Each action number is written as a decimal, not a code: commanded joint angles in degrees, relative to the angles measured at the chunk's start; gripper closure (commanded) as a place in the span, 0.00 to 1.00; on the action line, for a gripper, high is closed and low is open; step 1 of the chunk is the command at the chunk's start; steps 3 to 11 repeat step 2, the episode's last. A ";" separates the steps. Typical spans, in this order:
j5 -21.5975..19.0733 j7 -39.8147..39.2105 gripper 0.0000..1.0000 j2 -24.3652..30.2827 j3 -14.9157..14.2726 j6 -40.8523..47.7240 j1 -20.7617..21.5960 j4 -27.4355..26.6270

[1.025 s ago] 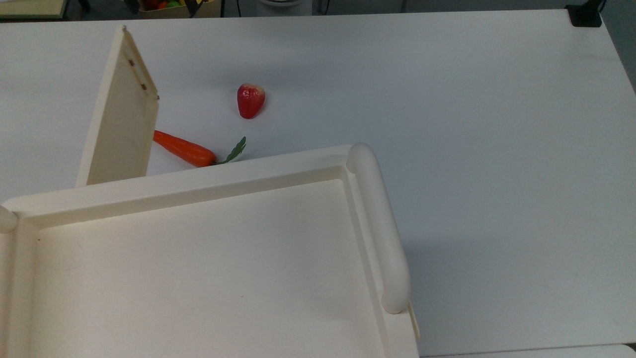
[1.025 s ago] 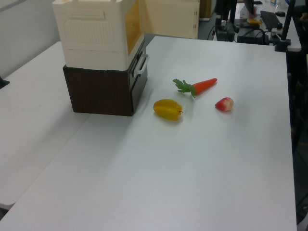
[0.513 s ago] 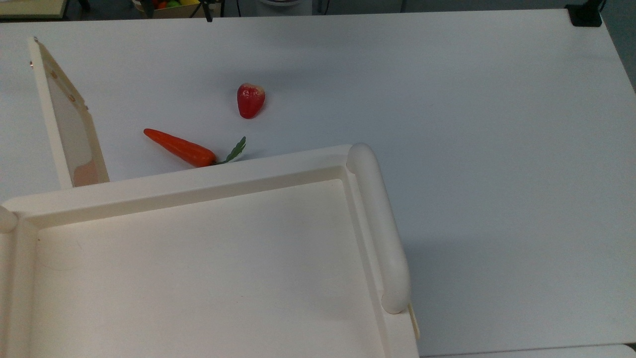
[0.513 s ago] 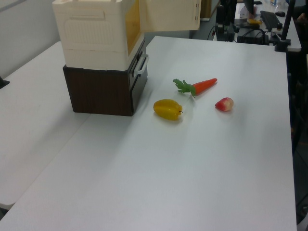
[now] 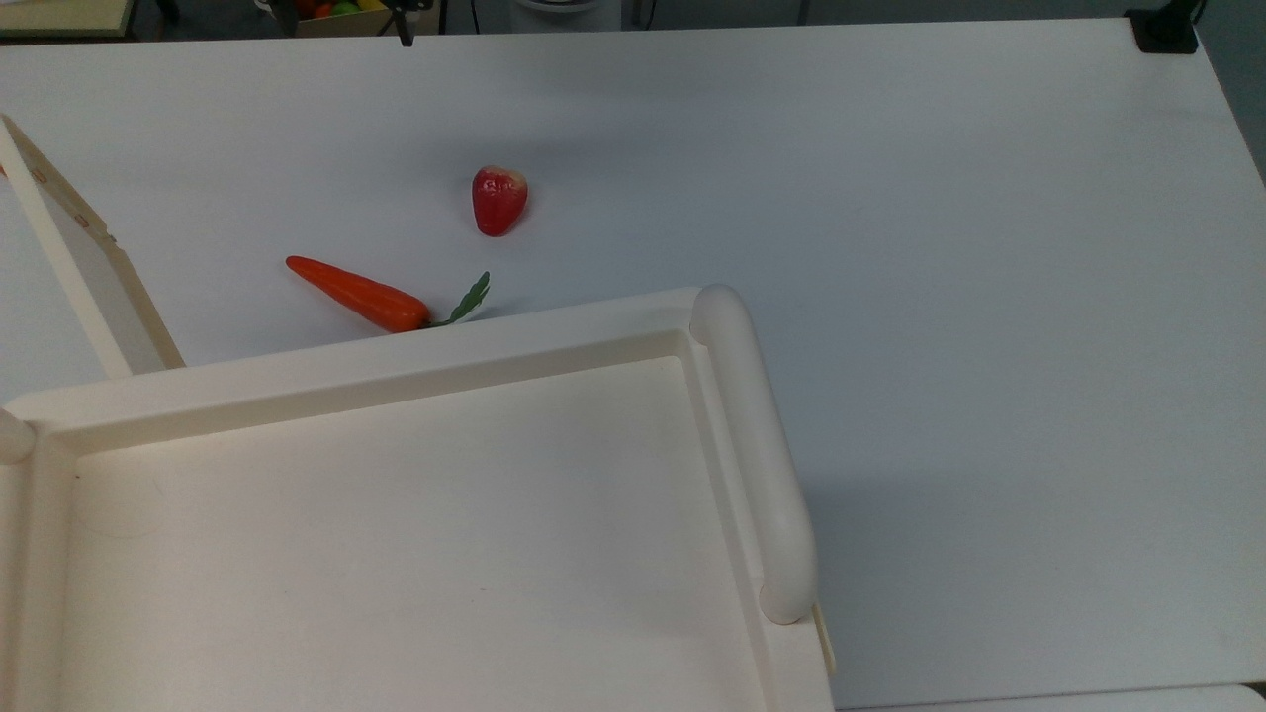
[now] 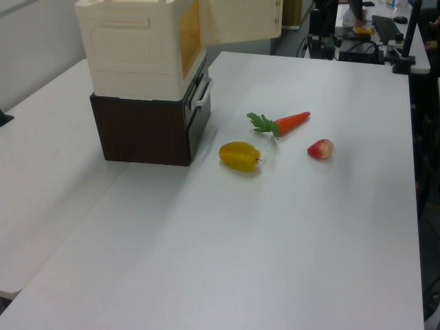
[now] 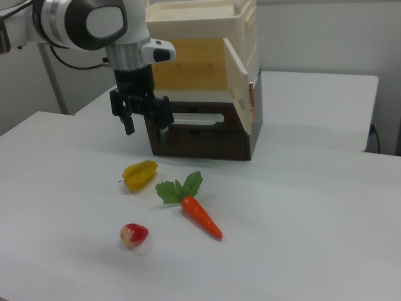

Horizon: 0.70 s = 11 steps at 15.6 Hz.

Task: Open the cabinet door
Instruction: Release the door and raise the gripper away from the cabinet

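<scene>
The cabinet door, a thin cream panel with a tan edge, stands swung wide open at the right view's right side of the cream cabinet, baring its yellowish inside. In the top view the door slants off at the far left edge, and in the left view the door sticks out past the cabinet front. My gripper hangs open with nothing between its fingers, in front of the cabinet's left part in the right view and well apart from the door.
The cabinet sits on a dark brown drawer unit. On the white table lie an orange carrot, a red fruit and a yellow fruit. The recessed cabinet top has a round rail.
The door has swung further open, sweeping towards the top view's left and uncovering the carrot's tip.
</scene>
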<state>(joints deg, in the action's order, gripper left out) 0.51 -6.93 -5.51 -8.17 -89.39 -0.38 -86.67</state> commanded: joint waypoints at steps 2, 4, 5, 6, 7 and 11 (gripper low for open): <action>0.81 1.48 0.00 0.59 -0.44 2.99 1.00 -0.60; 0.81 1.48 0.00 0.59 -0.44 2.99 1.00 -0.60; 0.81 1.48 0.00 0.59 -0.44 2.99 1.00 -0.60; 0.81 1.48 0.00 0.59 -0.44 2.99 1.00 -0.60; 0.81 1.48 0.00 0.59 -0.44 2.99 1.00 -0.60; 0.81 1.48 0.00 0.59 -0.44 2.99 1.00 -0.60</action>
